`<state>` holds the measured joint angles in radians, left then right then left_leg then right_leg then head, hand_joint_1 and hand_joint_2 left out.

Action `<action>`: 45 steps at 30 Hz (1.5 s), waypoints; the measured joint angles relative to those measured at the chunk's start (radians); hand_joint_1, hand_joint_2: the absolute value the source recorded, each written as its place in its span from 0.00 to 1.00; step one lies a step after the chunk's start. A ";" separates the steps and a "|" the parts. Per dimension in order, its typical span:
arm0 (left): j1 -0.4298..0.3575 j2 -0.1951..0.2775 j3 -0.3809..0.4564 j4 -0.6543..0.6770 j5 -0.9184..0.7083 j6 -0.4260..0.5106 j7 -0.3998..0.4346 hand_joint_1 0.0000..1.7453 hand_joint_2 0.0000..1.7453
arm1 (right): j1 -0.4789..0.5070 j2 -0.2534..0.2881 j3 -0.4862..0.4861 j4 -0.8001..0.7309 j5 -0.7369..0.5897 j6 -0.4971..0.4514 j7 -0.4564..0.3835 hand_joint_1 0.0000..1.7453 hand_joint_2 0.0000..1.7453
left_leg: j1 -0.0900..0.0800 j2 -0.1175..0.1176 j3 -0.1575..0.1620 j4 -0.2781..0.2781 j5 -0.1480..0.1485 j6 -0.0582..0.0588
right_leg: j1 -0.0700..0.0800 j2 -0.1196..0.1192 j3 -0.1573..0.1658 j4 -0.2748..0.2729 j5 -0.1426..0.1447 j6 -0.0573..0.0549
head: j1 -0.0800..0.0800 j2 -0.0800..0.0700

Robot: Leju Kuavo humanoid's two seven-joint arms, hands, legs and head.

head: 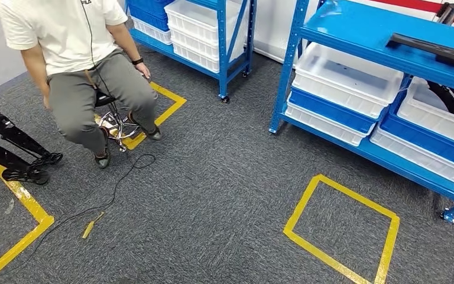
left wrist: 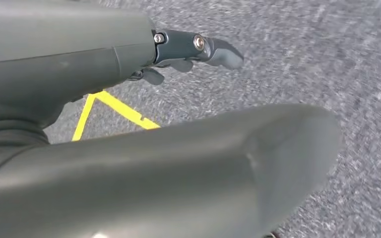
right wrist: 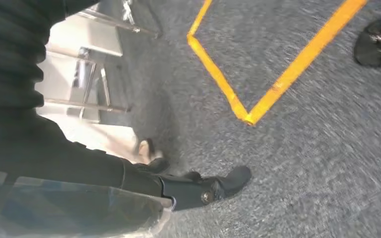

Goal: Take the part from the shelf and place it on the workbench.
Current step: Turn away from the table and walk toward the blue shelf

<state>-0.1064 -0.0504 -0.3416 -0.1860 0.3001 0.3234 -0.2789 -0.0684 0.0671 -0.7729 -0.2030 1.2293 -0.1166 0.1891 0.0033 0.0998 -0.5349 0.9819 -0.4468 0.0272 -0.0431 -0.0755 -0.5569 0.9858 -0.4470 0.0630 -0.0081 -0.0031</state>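
We see the long black part (head: 431, 48) on the blue shelf (head: 378, 35) at two o'clock, lying crosswise. Our left hand (left wrist: 193, 52) and right hand (right wrist: 203, 188) hang low, holding nothing, fingers loosely out.

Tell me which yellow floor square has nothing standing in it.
The yellow tape square in front of the right-hand blue shelf encloses only bare carpet. The yellow square further left has the seated person's stool in it.

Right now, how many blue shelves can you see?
2. One blue shelf stands at the back, beside the seated person. The other blue shelf is on the right, holding white bins. More may stand outside the head view.
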 joint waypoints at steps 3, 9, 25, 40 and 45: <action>-0.004 0.000 0.000 0.000 0.001 0.001 0.000 0.00 0.00 | -0.001 0.001 0.000 0.000 0.001 0.000 -0.001 0.00 1.00 | 0.004 0.027 0.009 0.008 -0.016 -0.019 | 0.002 0.020 -0.005 -0.002 0.006 -0.030 | -0.005 0.000; 0.002 0.000 0.000 0.000 0.001 0.002 0.001 0.00 0.00 | 0.000 0.002 0.000 0.000 0.001 0.000 -0.002 0.00 1.00 | 0.019 -0.093 -0.101 0.274 -0.180 -0.039 | 0.001 0.090 -0.011 -0.003 0.017 -0.061 | -0.013 0.000; 0.002 -0.001 0.000 0.001 -0.005 -0.001 0.002 0.00 0.00 | 0.002 0.002 -0.001 0.000 -0.002 0.000 0.001 0.00 1.00 | -0.004 -0.063 0.004 -0.015 0.007 0.029 | 0.020 0.086 -0.168 0.275 -0.092 -0.042 | -0.002 0.000; -0.002 -0.002 0.000 0.001 -0.005 0.004 -0.005 0.00 0.00 | 0.000 0.000 -0.007 0.000 0.007 -0.007 0.001 0.00 1.00 | 0.006 -0.099 -0.110 0.287 -0.169 -0.039 | 0.014 0.084 0.015 -0.023 0.012 -0.075 | -0.010 0.000; -0.004 0.001 0.000 0.001 -0.006 0.027 0.011 0.00 0.00 | 0.000 0.002 -0.007 0.000 0.016 -0.007 0.002 0.00 1.00 | 0.005 -0.109 -0.013 0.061 -0.028 -0.018 | 0.021 0.111 0.019 -0.022 0.013 -0.073 | -0.009 0.000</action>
<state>-0.1100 -0.0492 -0.3418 -0.1851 0.2941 0.3500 -0.2674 -0.0679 0.0695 -0.7797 -0.2026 1.2454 -0.1240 0.1908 0.0086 -0.0088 -0.5482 1.0426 -0.4750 0.0095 -0.0225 0.0353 -0.5376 0.9637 -0.4343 -0.0097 -0.0175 -0.0031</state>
